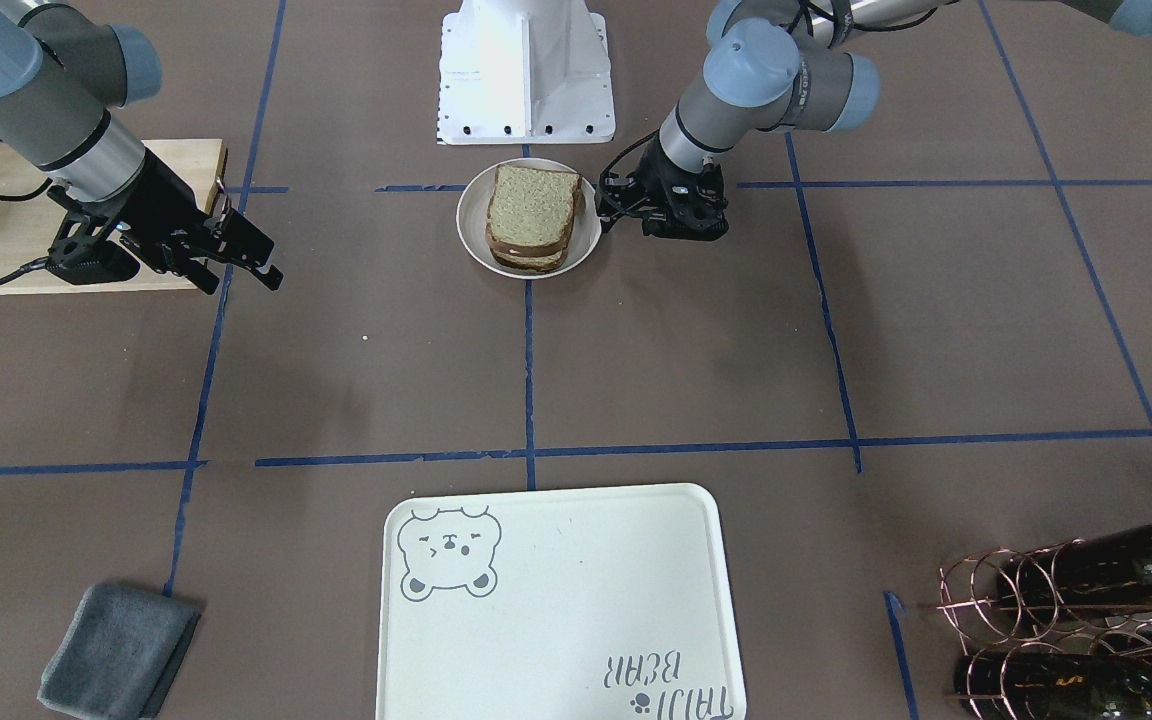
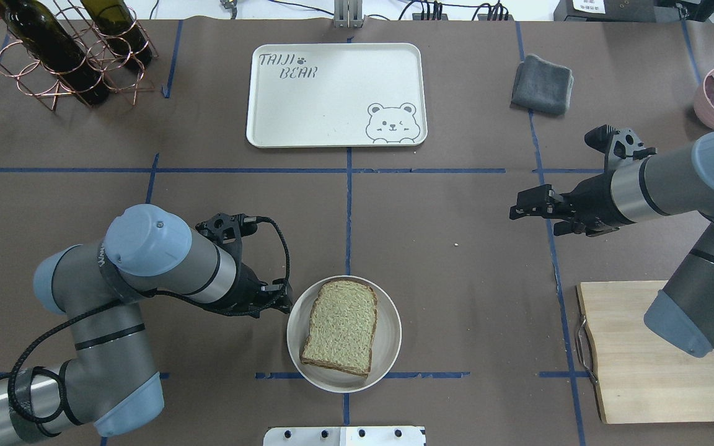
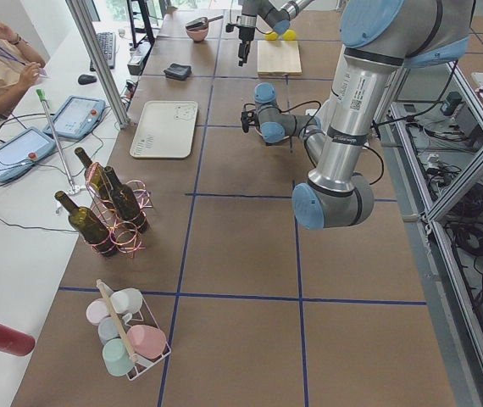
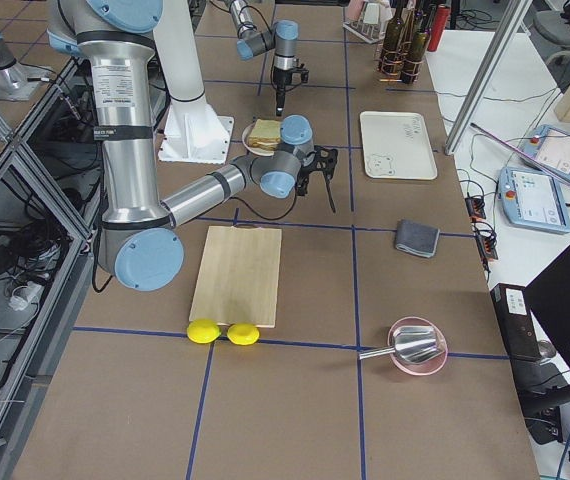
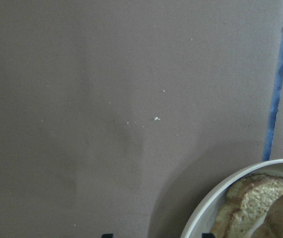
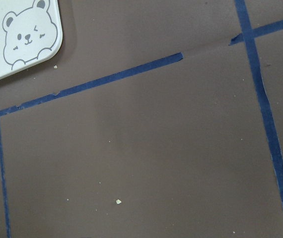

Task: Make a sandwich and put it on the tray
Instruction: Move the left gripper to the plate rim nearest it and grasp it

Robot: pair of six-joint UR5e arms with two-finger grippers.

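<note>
sandwich built, carrying to the tray not begun

the tray (image 2: 332, 93) is well apart from both pairs of fingers, across the table in front of them, and nothing lies on it. the round plate (image 2: 390, 348) is much nearer: its rim is just beside the tips of the left fingers, and i cannot tell if they touch it. the sandwich (image 2: 341, 327) rests on this plate, one slice of bread stacked on the other. what is between the slices is too small to tell.

the left gripper (image 2: 282, 299) is low at the plate's edge with its fingers spread apart, and they hold nothing. the right gripper (image 2: 518, 207) hangs over bare table, well apart from the sandwich. its fingers also look parted and empty.

i judge that the stacking step is done and the moving step is in hand. the next move calls for the left fingers to reach over the rim and close on both slices together, with gentle pressure so that the stack does not slide apart, then lift it and carry it forward to the tray.
</note>
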